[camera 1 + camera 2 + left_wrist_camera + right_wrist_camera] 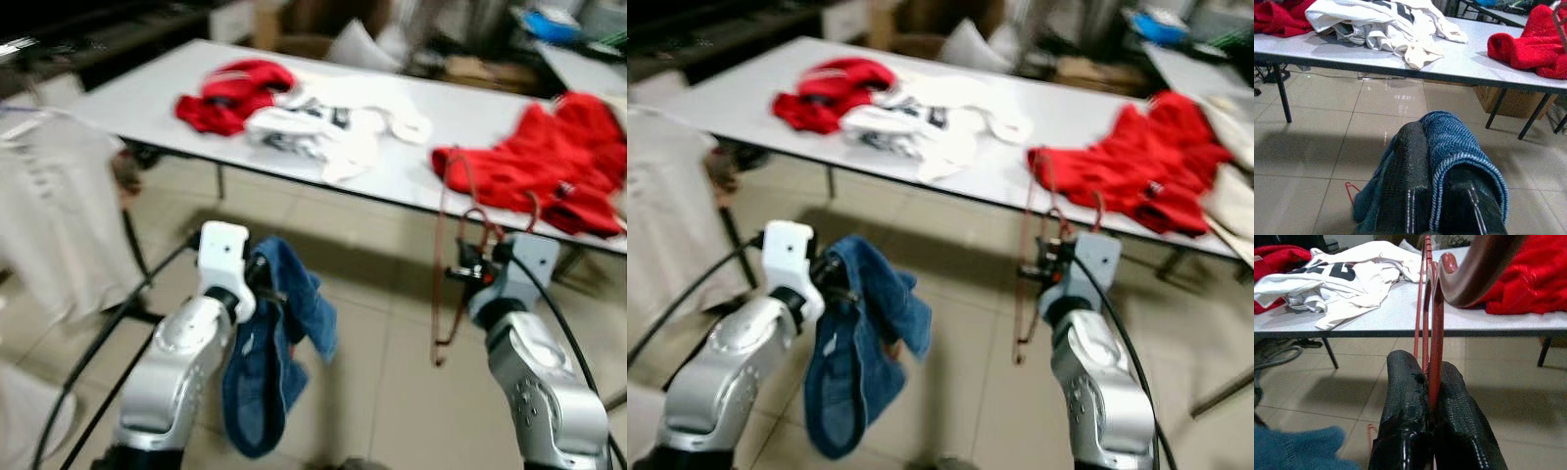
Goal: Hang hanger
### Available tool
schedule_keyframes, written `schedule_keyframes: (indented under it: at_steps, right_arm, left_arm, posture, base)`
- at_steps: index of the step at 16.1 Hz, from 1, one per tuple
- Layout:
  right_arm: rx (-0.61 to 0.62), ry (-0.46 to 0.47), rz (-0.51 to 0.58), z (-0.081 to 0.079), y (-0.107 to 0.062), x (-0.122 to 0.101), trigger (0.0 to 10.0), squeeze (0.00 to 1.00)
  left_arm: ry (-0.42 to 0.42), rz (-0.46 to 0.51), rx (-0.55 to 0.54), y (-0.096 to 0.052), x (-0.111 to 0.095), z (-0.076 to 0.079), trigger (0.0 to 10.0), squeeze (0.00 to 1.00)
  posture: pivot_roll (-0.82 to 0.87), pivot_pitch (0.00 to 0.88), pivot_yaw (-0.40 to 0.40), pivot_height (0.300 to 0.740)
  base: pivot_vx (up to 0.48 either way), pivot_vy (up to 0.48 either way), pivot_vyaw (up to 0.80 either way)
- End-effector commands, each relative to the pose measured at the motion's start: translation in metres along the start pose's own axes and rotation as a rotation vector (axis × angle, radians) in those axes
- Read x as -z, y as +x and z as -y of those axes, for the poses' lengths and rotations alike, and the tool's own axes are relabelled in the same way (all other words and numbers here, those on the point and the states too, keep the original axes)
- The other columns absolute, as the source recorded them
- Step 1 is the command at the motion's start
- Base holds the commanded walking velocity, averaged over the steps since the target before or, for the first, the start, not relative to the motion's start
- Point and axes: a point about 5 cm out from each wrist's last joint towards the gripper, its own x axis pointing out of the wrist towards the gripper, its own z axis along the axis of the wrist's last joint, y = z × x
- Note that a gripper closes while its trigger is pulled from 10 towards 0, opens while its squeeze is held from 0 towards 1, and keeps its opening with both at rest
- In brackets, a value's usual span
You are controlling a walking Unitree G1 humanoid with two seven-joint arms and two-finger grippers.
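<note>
My right gripper (pixel 468 270) is shut on a thin red wire hanger (pixel 441 264), which it holds upright in front of the white table (pixel 147 103); its fingers (pixel 1415 421) pinch the wire (pixel 1432 347). A blue knitted garment (pixel 269 352) hangs from my left gripper (pixel 263 282), whose fingers (pixel 1410 196) are shut on the cloth (pixel 1454 142), well above the tiled floor.
The table carries a red garment (pixel 230 93) at the left, a white printed shirt (pixel 323 122) in the middle and a red heap (pixel 549 166) at the right. A pale garment (pixel 49 215) hangs at my far left. Black cables (pixel 108 333) run beside my left arm.
</note>
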Motion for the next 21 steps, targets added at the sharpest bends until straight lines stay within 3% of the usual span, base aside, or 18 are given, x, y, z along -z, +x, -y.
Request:
schedule_keyframes:
  at_steps: [1, 5, 11, 16, 19, 21]
  right_arm:
    - [-0.005, 0.023, 0.0, 0.003, -0.002, -0.003, 10.0, 0.0]
    - [-0.032, -0.003, -0.008, -0.003, -0.004, -0.002, 10.0, 0.0]
    - [0.011, -0.143, 0.02, 0.0, -0.002, -0.006, 10.0, 0.0]
    - [0.008, -0.128, -0.01, 0.0, -0.001, 0.001, 10.0, 0.0]
    - [0.003, -0.046, -0.015, -0.001, -0.002, 0.004, 10.0, 0.0]
    - [-0.009, -0.054, -0.01, -0.003, -0.003, 0.004, 10.0, 0.0]
  left_arm:
    - [0.028, 0.043, -0.002, 0.001, -0.008, 0.004, 10.0, 0.0]
    - [0.06, 0.07, 0.001, 0.003, -0.012, 0.004, 10.0, 0.0]
    - [0.073, 0.081, -0.022, 0.005, -0.014, 0.002, 10.0, 0.0]
    - [0.102, 0.086, -0.022, 0.006, -0.017, 0.0, 10.0, 0.0]
    - [0.122, 0.088, -0.009, 0.005, -0.018, 0.001, 10.0, 0.0]
    - [0.107, 0.093, -0.002, 0.005, -0.019, 0.004, 10.0, 0.0]
  posture:
    - [-0.09, 0.0, -0.035, 0.71]
    - [-0.1, 0.0, -0.028, 0.71]
    - [-0.1, 0.0, -0.02, 0.71]
    - [-0.08, 0.0, -0.022, 0.71]
    - [-0.07, 0.0, -0.028, 0.71]
    - [-0.06, 0.0, -0.042, 0.71]
  base:
    - [0.0, 0.0, -0.69]
    - [0.0, 0.0, -0.45]
    - [0.0, -0.349, 0.0]
    - [0.0, -0.366, 0.0]
    - [0.0, -0.298, 0.0]
    - [0.0, -0.124, 0.0]
